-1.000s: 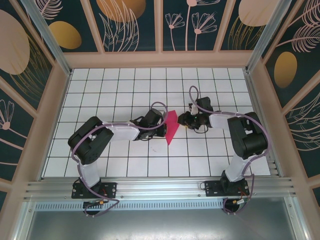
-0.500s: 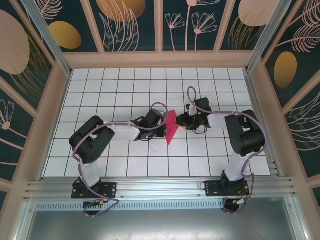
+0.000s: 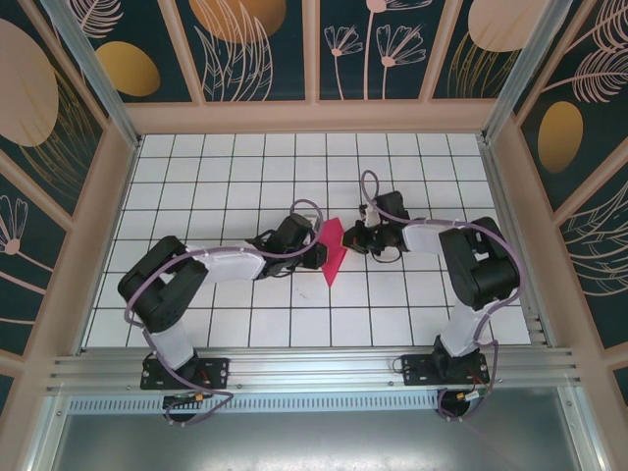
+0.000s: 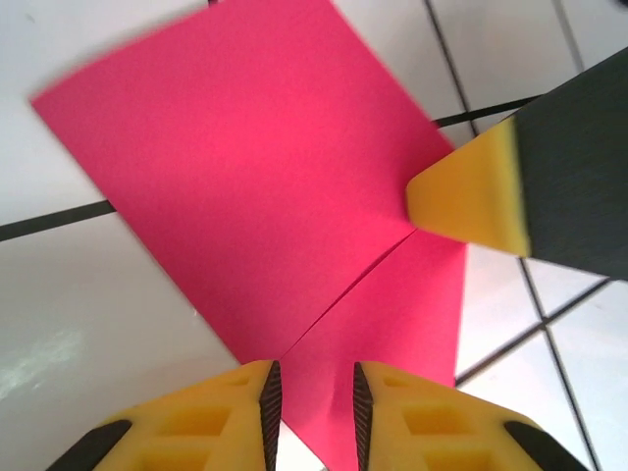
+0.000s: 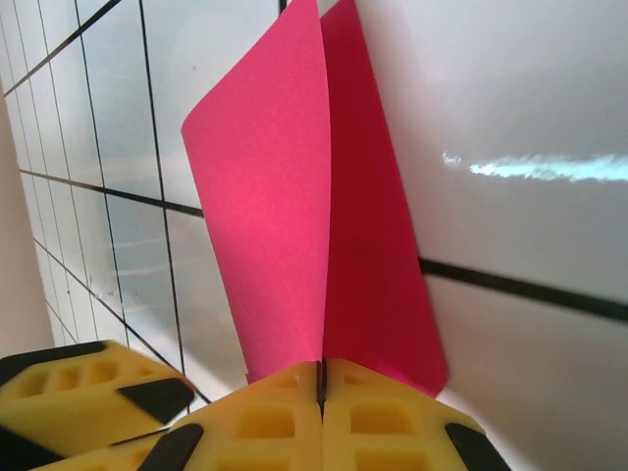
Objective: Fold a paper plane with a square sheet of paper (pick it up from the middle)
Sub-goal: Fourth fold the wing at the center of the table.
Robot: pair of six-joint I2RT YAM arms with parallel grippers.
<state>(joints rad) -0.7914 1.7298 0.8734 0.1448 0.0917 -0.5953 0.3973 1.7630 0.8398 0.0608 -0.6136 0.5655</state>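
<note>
Since only my right gripper (image 5: 321,378) clamps the sheet of paper (image 5: 285,196), my left gripper (image 4: 312,388) slightly parted just over it, it may swing; creases could skew.

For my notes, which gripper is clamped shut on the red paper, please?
The right gripper, fingers pressed together on the paper; the left gripper has its fingers slightly apart.

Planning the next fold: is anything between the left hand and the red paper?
Nothing visible. The red paper lies just beyond the tips of the open left hand; the right hand is shut on its edge.
</note>
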